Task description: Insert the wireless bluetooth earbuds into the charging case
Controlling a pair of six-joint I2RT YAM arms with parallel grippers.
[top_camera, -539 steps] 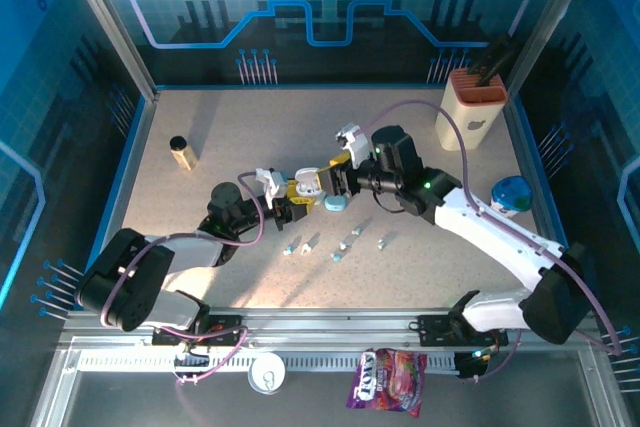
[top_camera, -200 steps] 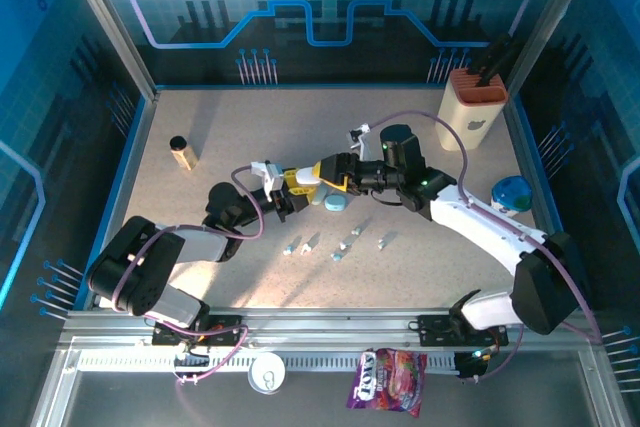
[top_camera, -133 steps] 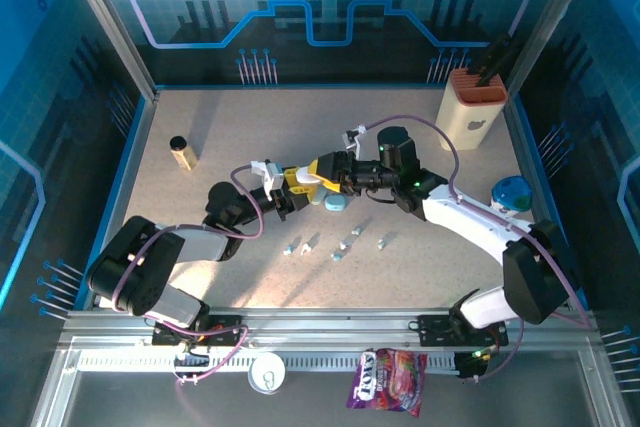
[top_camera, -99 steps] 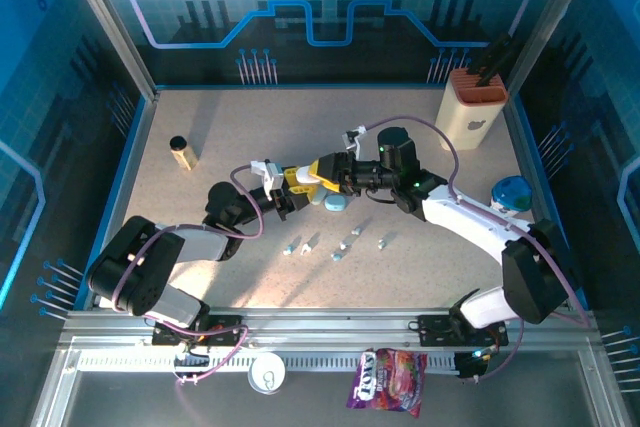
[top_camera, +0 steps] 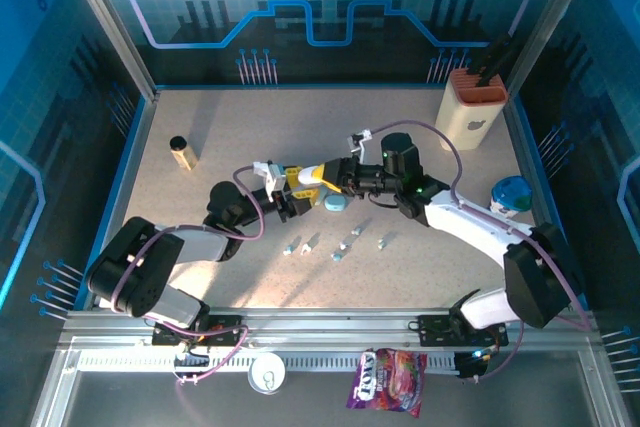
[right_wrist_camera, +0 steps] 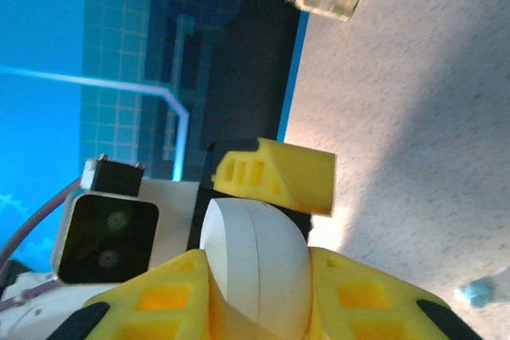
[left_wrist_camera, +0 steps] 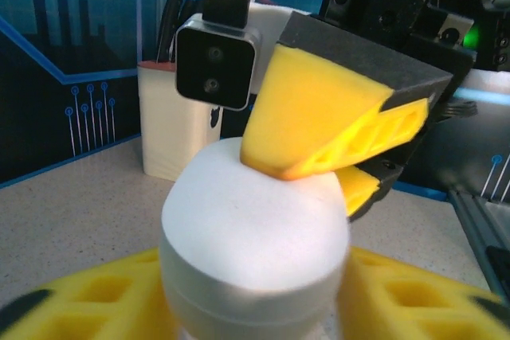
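Wireless bluetooth earbuds (top_camera: 349,242) lie loose in a short scattered row on the worktop (top_camera: 230,117), on the near side of both end effectors and apart from them. None of them is held.

The white charging case (left_wrist_camera: 255,228) is off the worktop, above the middle of it, where the two arms meet. From the right wrist camera, the right end effector (right_wrist_camera: 256,292) has its yellow fingers (right_wrist_camera: 358,300) pressed against both sides of the case, pinching it. From the left wrist camera, one of those fingers lies on the case's rounded top and the other sits behind it.

The left end effector (left_wrist_camera: 255,300) flanks the lower part of the same case, with a yellow finger on either side. I cannot tell whether it grips the case or merely surrounds it.

A teal round case (top_camera: 334,203) rests on the worktop just below the meeting point, between the end effectors and the row of earbuds.
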